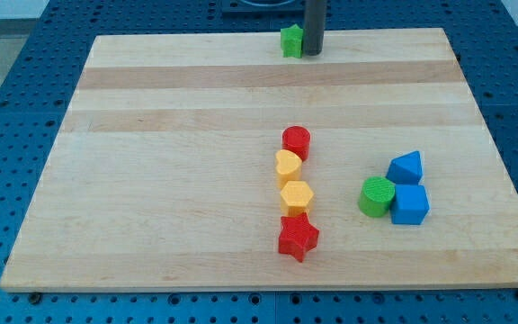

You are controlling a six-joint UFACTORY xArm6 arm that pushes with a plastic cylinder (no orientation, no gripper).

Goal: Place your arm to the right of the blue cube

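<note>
My tip (314, 52), a bare rod that grasps nothing, stands at the view's top touching a green block (291, 40), far from the blue cube (410, 204) at lower right, so a direct approach may knock the blue triangular block (406, 166).

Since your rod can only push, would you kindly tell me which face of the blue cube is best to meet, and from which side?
The blue cube's view-right face: it is bare, while the green cylinder touches its left and another blue block sits just above. My tip is at the view's top, beside a small green block.
</note>
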